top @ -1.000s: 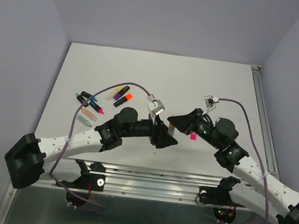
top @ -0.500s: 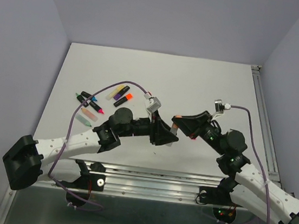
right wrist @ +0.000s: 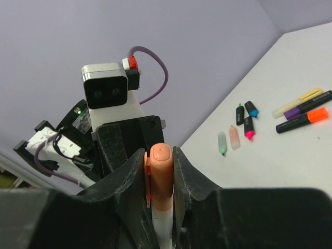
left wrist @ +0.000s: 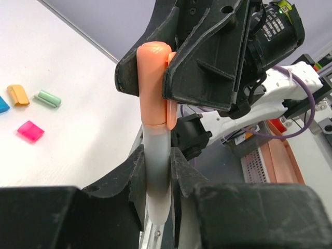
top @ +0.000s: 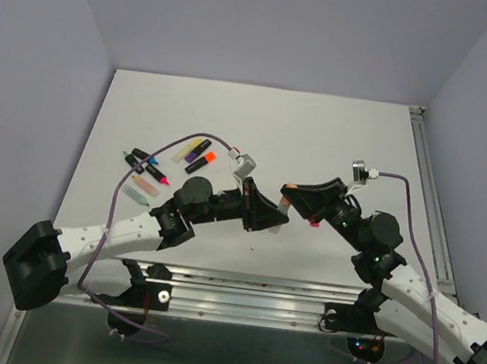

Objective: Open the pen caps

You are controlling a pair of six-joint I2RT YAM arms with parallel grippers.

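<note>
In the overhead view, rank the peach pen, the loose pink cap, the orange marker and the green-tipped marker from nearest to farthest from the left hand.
1. peach pen: gripped in the left hand itself.
2. pink cap: on the table, just to the hand's right.
3. orange marker: up and left.
4. green-tipped marker: far left.

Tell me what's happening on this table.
Both arms share one pen above the table. The left gripper clamps its pale body, and the right gripper clamps the peach cap. The cap is seated on the body, not yet off. More markers lie at the table's left.
</note>
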